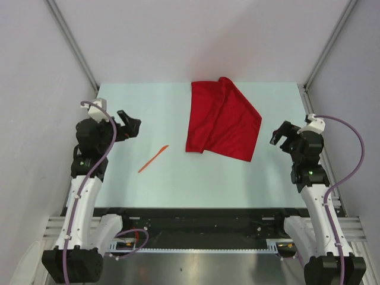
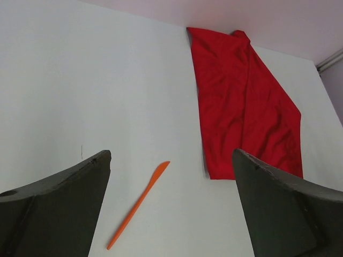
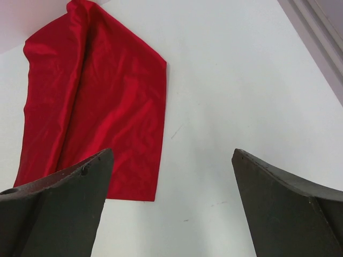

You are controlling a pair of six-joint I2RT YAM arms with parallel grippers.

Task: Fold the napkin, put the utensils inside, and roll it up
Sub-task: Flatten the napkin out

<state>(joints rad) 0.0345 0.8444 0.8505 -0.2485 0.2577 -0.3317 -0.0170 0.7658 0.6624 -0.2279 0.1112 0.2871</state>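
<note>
The red napkin [image 1: 222, 120] lies loosely folded and creased on the far middle-right of the pale table [image 1: 148, 107]. It also shows in the left wrist view, napkin [image 2: 241, 101], and the right wrist view, napkin [image 3: 96, 107]. The orange knife-like utensil [image 1: 154, 158] lies flat, slanted, left of the napkin; the utensil [image 2: 138, 204] sits between the left fingers' line of sight. My left gripper [image 1: 132, 126] hovers open at the table's left side. My right gripper [image 1: 281, 135] hovers open at the right side, just right of the napkin. Neither touches anything.
Grey walls with metal corner rails [image 1: 74, 44] close in the table on three sides. A black rail [image 1: 196, 217] with cables runs along the near edge between the arm bases.
</note>
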